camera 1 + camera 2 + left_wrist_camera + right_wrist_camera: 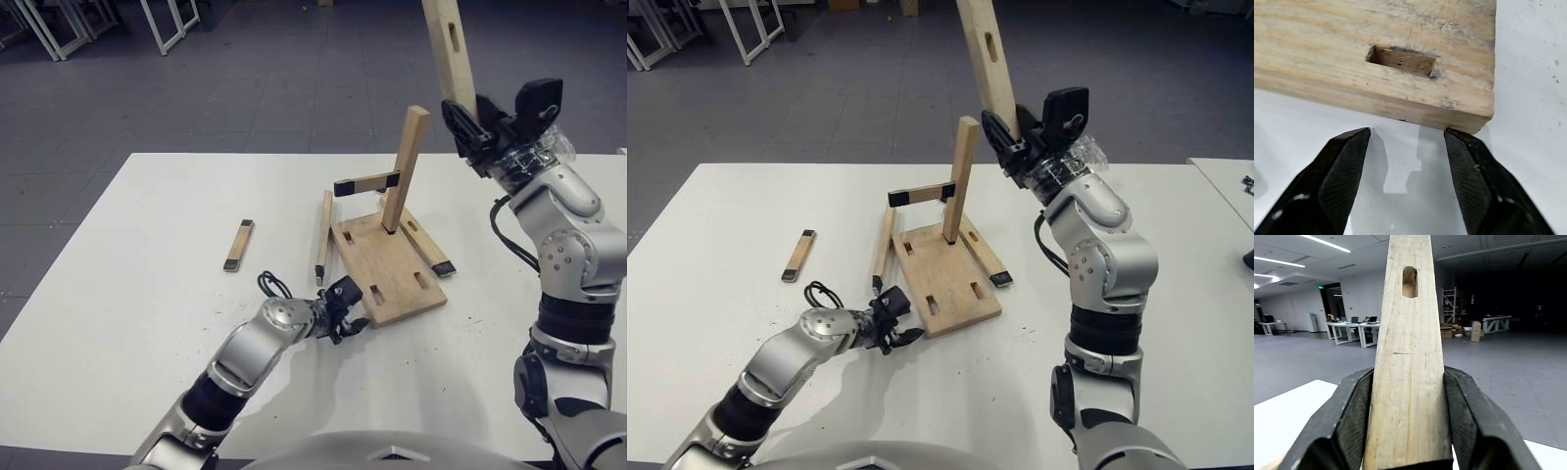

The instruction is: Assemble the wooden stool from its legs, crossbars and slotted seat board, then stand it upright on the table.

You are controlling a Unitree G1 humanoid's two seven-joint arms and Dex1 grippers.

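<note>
The slotted seat board [387, 266] lies flat on the white table [127, 294]. One leg [406, 166] stands upright in a far slot, with a crossbar [364, 184] sticking out of it to the left. My right gripper [495, 116] is raised above the table's far right, shut on another slotted leg [451, 54] that points up. My left gripper [350, 311] is open, low on the table, right at the board's near left corner [1469, 105]. A slot [1403, 60] of the board lies just beyond its fingertips [1354, 147].
A short black-tipped crossbar [238, 245] lies alone on the left of the table. A long leg [322, 235] lies along the board's left side and another [429, 247] along its right side. Behind the table the floor holds white frames [167, 24].
</note>
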